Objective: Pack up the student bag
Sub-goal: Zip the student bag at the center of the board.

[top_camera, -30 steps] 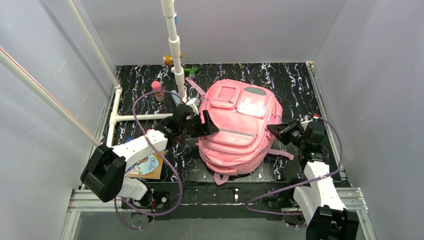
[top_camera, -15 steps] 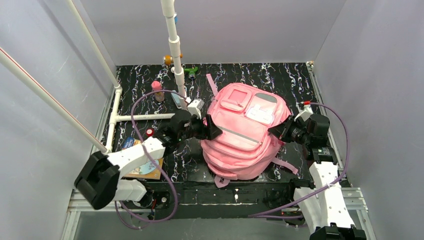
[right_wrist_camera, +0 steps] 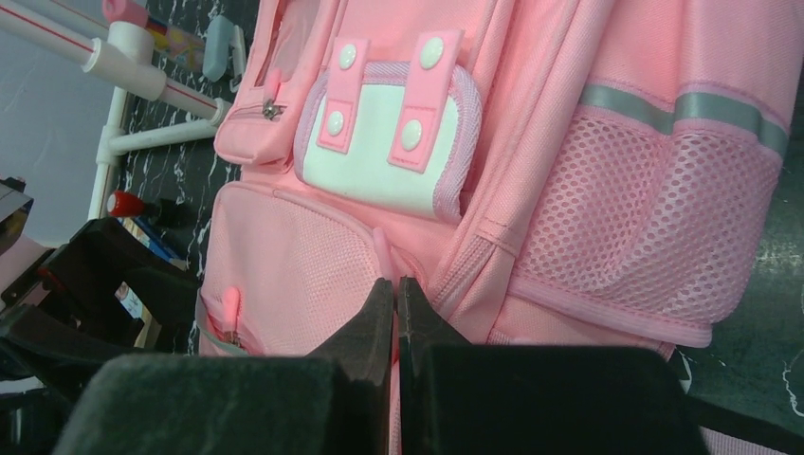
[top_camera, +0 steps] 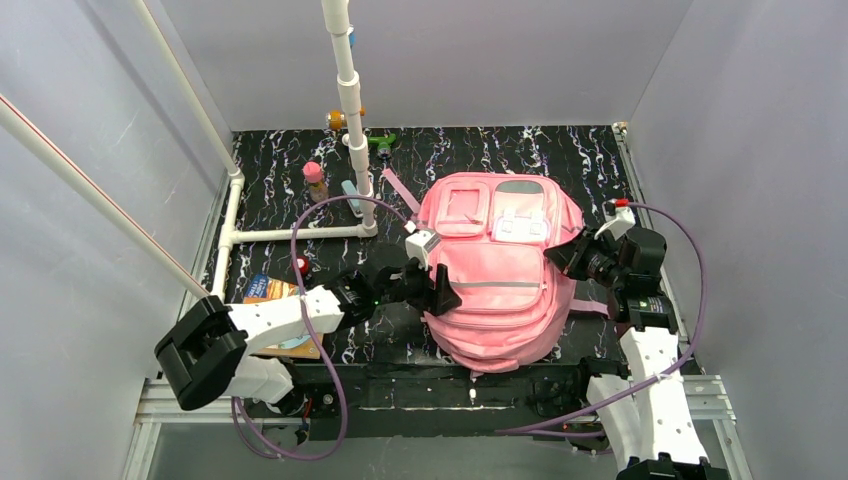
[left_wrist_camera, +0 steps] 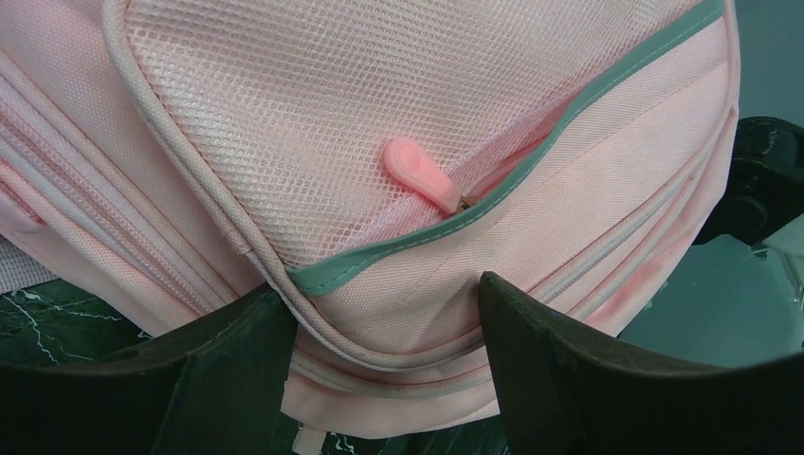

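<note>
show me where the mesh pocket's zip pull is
Left wrist view, centre: the zip pull lies on the student bag's mesh pocket, by its grey trim, above the left gripper.

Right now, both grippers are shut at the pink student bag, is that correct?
No. The left gripper is open, its fingers on either side of a corner of the student bag; the left wrist view shows it. The right gripper is shut at the bag.
</note>
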`<move>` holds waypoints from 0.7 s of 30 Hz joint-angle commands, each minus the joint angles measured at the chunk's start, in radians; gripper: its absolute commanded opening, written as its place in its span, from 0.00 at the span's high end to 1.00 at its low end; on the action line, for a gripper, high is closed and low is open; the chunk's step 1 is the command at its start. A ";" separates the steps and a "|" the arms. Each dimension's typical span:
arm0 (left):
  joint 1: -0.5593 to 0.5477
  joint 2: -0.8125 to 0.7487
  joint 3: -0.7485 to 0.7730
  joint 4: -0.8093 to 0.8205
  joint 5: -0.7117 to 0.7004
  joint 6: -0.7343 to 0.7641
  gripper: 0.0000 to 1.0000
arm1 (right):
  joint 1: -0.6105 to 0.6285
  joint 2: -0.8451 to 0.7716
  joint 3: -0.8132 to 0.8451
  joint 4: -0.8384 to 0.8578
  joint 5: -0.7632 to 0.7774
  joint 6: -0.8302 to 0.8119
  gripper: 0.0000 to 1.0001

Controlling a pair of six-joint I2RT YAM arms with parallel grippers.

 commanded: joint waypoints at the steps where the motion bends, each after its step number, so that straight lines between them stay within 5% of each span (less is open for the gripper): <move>1: -0.035 -0.032 0.023 0.097 -0.076 0.005 0.31 | 0.034 -0.044 0.079 -0.043 -0.050 0.088 0.99; 12: -0.028 -0.312 0.069 -0.245 -0.393 0.083 0.04 | 0.034 -0.026 0.001 0.095 0.017 0.218 0.99; 21: -0.064 -0.290 0.135 -0.210 0.108 0.235 0.19 | 0.033 -0.015 -0.045 0.205 -0.032 0.272 0.99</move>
